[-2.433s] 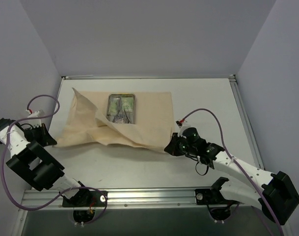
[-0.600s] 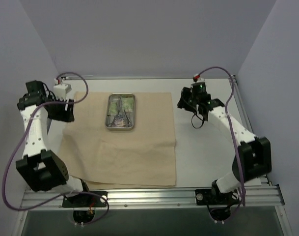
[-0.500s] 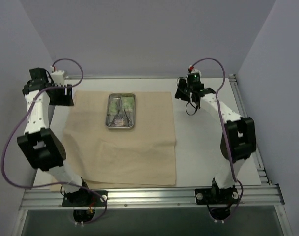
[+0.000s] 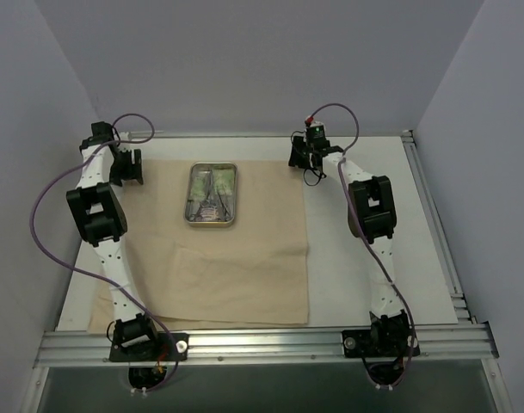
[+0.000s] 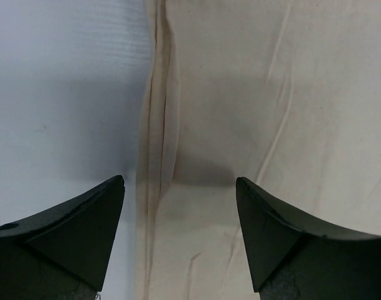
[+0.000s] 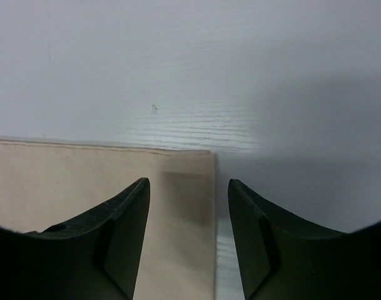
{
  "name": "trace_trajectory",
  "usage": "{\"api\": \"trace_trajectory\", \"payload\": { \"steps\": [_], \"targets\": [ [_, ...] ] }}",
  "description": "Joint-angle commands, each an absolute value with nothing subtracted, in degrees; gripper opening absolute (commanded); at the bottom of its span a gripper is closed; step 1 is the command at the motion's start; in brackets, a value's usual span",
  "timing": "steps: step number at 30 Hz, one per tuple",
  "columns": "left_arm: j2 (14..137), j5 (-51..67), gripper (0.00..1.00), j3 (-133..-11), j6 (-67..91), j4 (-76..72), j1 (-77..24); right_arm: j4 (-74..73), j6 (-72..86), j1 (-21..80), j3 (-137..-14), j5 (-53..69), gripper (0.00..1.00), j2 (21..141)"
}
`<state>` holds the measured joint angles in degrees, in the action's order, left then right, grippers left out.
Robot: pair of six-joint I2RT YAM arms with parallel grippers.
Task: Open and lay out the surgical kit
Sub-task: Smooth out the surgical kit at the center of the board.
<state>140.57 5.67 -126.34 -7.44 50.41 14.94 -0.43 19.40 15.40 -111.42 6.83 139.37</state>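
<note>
The beige cloth wrap (image 4: 218,267) lies spread flat on the white table. The small steel tray (image 4: 191,194) stands on its far part, holding steel scissor-like instruments (image 4: 212,201) and green packets (image 4: 226,181). My left gripper (image 4: 128,169) is open and empty over the cloth's far left corner. In the left wrist view the gripper (image 5: 181,187) straddles the cloth's hemmed edge (image 5: 157,125). My right gripper (image 4: 299,157) is open and empty over the far right corner. In the right wrist view the gripper (image 6: 189,187) has the cloth's corner (image 6: 190,169) between its fingers. The tweezers cannot be told apart.
The white table (image 4: 373,181) is walled by grey panels at the back and sides. A metal rail (image 4: 262,344) runs along the near edge with both arm bases. Bare table shows to the right of the cloth and in the right wrist view (image 6: 177,75).
The cloth, crumpled and folded over earlier, now lies flat. Both arms have stretched farther back, each gripper moving inward to a far corner of the cloth.
</note>
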Motion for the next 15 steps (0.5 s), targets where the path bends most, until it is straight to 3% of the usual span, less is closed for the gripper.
{"api": "trace_trajectory", "payload": {
  "steps": [1,4,7,8,9,11,13,15],
  "targets": [
    [144.3,4.9,0.81,-134.9,-5.8,54.7,14.2,-4.1,19.6,16.0,-112.3,9.4,0.48,143.6],
    [148.1,5.5,0.78,-139.0,-6.2,57.4,13.6,-3.5,20.3,16.3,-112.1,10.6,0.39,144.8],
    [151.2,7.3,0.65,-142.5,-6.5,59.8,13.4,-2.4,21.8,16.3,-111.4,12.1,0.28,144.9],
    [152.4,8.2,0.48,-143.2,-6.6,60.7,13.3,-2.1,22.1,16.4,-111.4,12.4,0.24,144.8],
    [152.9,8.7,0.41,-144.0,-6.8,60.9,13.3,-1.8,22.8,16.4,-111.2,13.3,0.16,144.5],
    [153.6,10.1,0.29,-144.1,-7.0,60.7,13.3,-0.6,23.6,16.3,-110.0,14.2,0.1,143.9],
    [153.9,12.2,0.06,-143.9,-7.6,60.1,13.3,2.4,25.2,16.1,-109.1,14.9,0.0,142.7],
    [153.9,13.4,0.02,-143.5,-7.6,59.0,13.3,3.7,27.0,15.6,-108.8,15.2,0.0,142.2]
  ]
}}
